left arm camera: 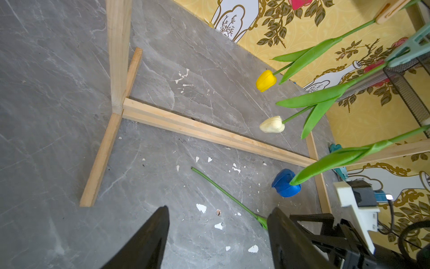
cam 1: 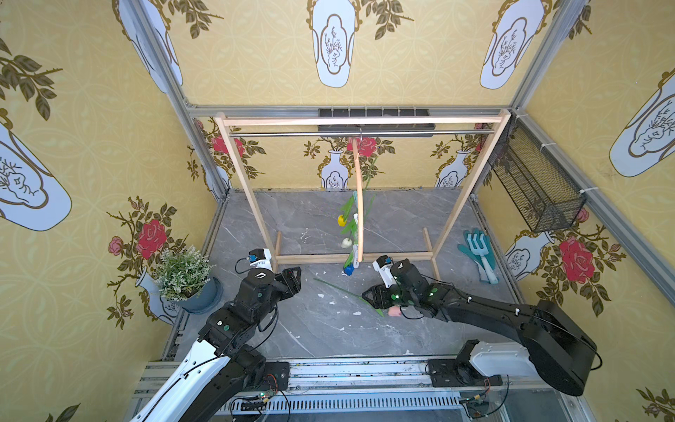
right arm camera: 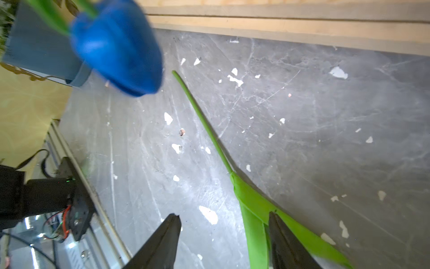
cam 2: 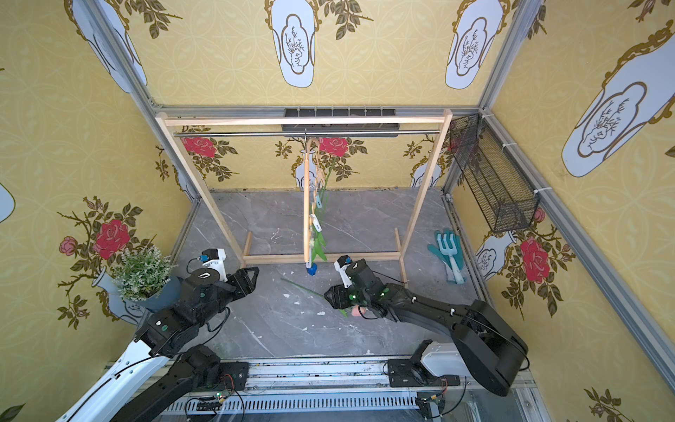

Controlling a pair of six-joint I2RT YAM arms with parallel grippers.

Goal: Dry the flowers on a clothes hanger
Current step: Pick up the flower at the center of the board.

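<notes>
The clothes hanger (cam 1: 359, 204) (cam 2: 306, 204) hangs edge-on from the rack's metal rail. Three flowers dangle head-down from its clothespins: yellow (cam 1: 341, 220) (left arm camera: 266, 80), white (cam 1: 346, 243) (left arm camera: 272, 124) and blue (cam 1: 349, 269) (right arm camera: 118, 46). The pink flower (cam 1: 393, 311) (cam 2: 356, 311) lies on the floor, stem (right arm camera: 204, 123) pointing left. My right gripper (cam 1: 365, 296) (right arm camera: 224, 214) is open low over its green leaves (right arm camera: 253, 209), and one finger overlaps a leaf. My left gripper (cam 1: 294, 279) (left arm camera: 221, 208) hovers open and empty, left of the stem's end.
The wooden rack (cam 1: 358, 120) spans the back, its base bar (cam 1: 328, 258) just behind both grippers. A potted plant (cam 1: 182, 272) stands at the left. Teal gloves and a small rake (cam 1: 478, 255) lie at the right. A wire basket (cam 1: 533, 182) hangs on the right wall.
</notes>
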